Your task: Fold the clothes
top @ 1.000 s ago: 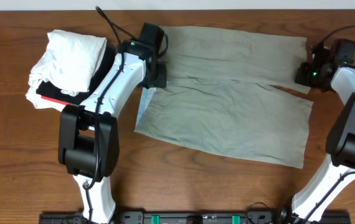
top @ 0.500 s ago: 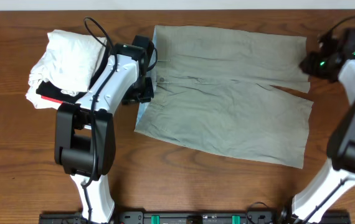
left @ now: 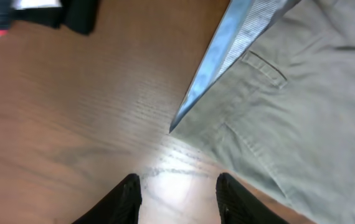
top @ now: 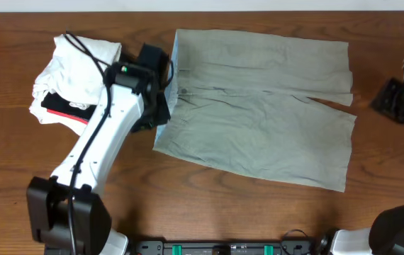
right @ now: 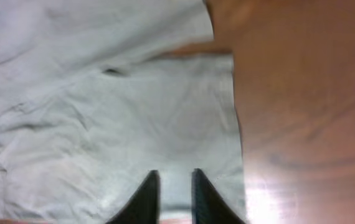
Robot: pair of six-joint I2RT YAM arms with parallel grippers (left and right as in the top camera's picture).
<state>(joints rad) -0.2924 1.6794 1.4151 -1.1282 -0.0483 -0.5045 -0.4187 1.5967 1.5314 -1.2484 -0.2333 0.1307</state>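
Khaki shorts [top: 259, 106] lying flat on the tabletop [top: 259, 212], both arms off them.
From the left: white clothes [top: 81, 60] heaped on a black garment with a red stripe [top: 64, 108]. Next, my left fingers [left: 124, 202] are open and empty over bare wood just beside the waistband. The shorts are spread mid-tabletop. My right fingers [right: 145, 199] are barely apart, holding nothing, off the right edge.

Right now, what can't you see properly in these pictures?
- Overhead: the right tool is dark and at the right edge; its fingers don't show.
- Overhead: the left arm hides the fingers of the left tool and part of the black garment.
- Left wrist: the white garments are blurred and cut off by the top edge.
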